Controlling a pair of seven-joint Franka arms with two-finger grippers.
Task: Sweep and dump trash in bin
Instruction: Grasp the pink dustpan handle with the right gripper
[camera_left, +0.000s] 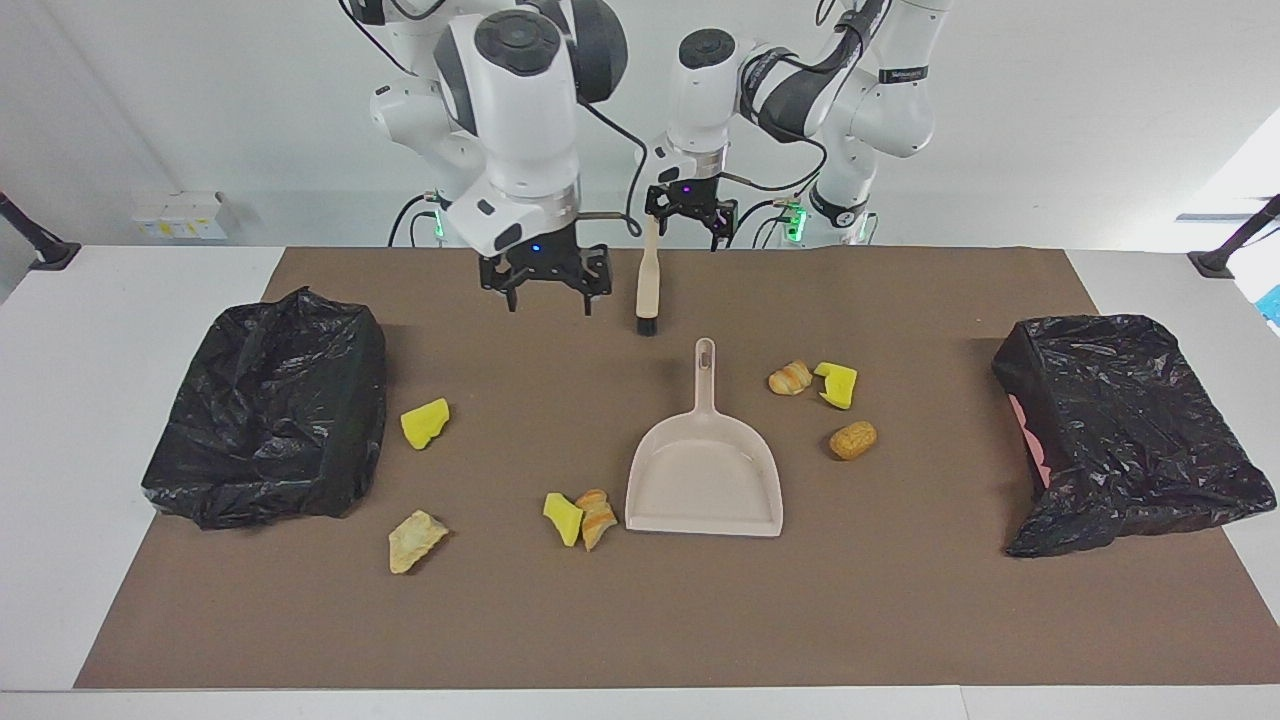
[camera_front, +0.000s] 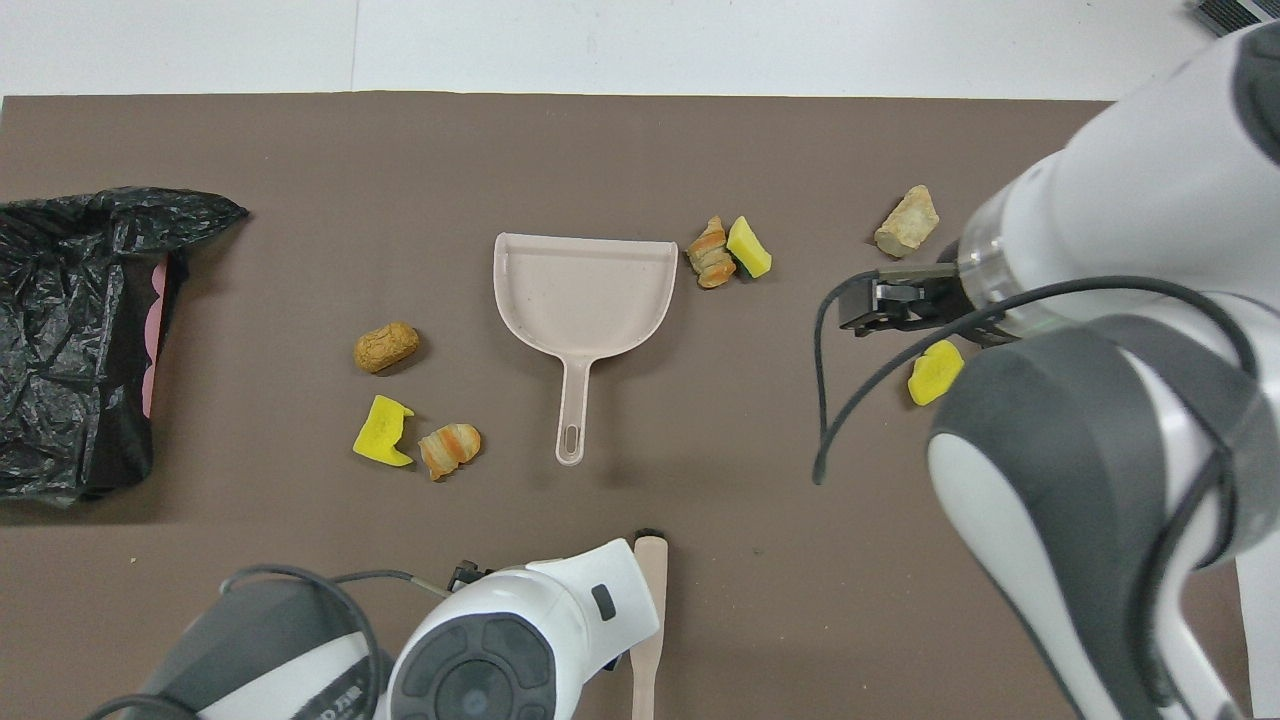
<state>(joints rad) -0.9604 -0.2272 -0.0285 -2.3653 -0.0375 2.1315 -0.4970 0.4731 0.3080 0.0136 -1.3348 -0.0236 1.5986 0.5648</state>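
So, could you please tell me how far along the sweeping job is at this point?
Not even the pickup is done: the left gripper hangs open near the beige wooden-handled brush lying on the brown mat. The open right gripper hangs over bare mat. All seven yellow and tan scraps, such as the yellow sponge chunk, lie on the mat; the beige plastic dustpan is empty. Sweeping and dumping into a black-lined bin remain.

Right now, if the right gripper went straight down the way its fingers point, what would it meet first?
Probably bare brown mat. The right gripper hangs open, pointing down, beside the brush near the left gripper. Depth is unclear; the overhead view puts it near a yellow sponge chunk.
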